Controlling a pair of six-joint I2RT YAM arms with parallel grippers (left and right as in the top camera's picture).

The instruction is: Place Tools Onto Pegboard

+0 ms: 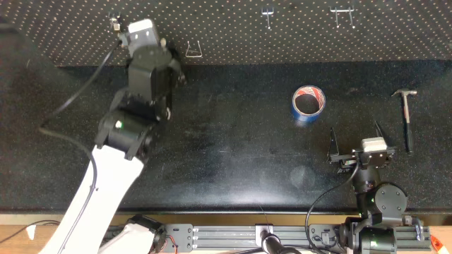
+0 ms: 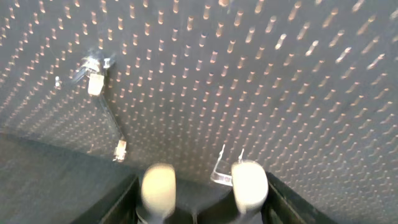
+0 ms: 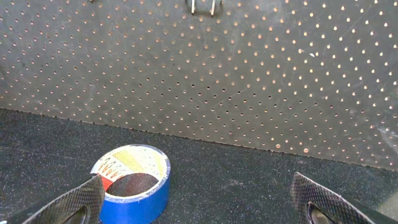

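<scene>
My left gripper [image 2: 204, 190] is up against the pegboard [image 1: 233, 32] at the back left, open, with nothing between its pale fingertips [image 2: 249, 185]. A slim dark tool [image 2: 107, 115] hangs from a peg beside it. A bent wire hook [image 2: 225, 167] sits just past the fingertips. On the black table lie a blue tape roll [image 1: 308, 104] and a hammer [image 1: 406, 116] at the far right. My right gripper [image 1: 357, 144] rests low near the front, open wide, with the tape roll [image 3: 132, 180] ahead of it and apart from its fingers [image 3: 68, 202].
Two more metal hooks [image 1: 267, 15] [image 1: 342, 15] hang on the pegboard's upper right. The wire hook [image 1: 194, 49] is at the board's lower edge. The left arm's cable [image 1: 78, 92] loops over the table at the left.
</scene>
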